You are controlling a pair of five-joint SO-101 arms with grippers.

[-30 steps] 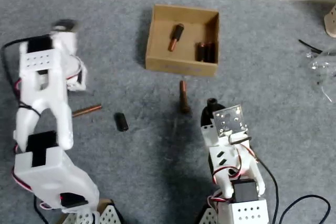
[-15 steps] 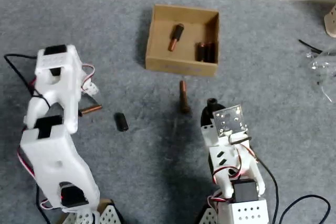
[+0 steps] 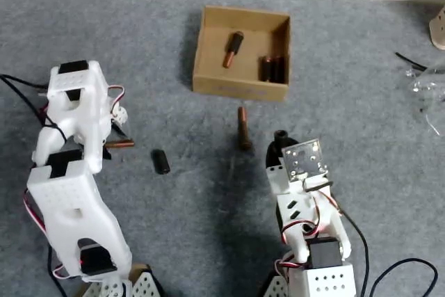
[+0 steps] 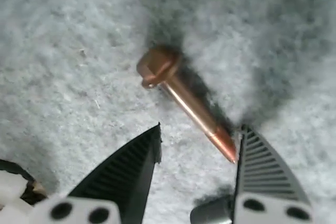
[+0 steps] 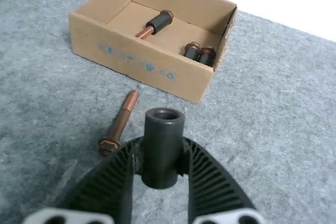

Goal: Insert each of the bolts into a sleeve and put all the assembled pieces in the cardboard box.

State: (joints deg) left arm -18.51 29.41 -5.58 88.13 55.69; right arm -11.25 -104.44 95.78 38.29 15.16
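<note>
Your left hand [image 4: 201, 129] hangs open astride a bolt [image 4: 184, 95]; your right hand [image 5: 160, 142] grips a sleeve [image 5: 164, 121] upright.
Bare grey tabletop [image 3: 361, 137] lies right of the cardboard box [image 3: 240, 88]. A second bolt [image 3: 243, 126] lies near its front wall, a loose sleeve [image 3: 160, 161] sits between the arms, and assembled pieces [image 3: 233, 48] lie inside.

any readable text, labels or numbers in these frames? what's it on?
Row of blue printed marks on the outer front wall of the cardboard box: too blurred to read.
Nothing else legible: no other words, numbers or signs.
</note>
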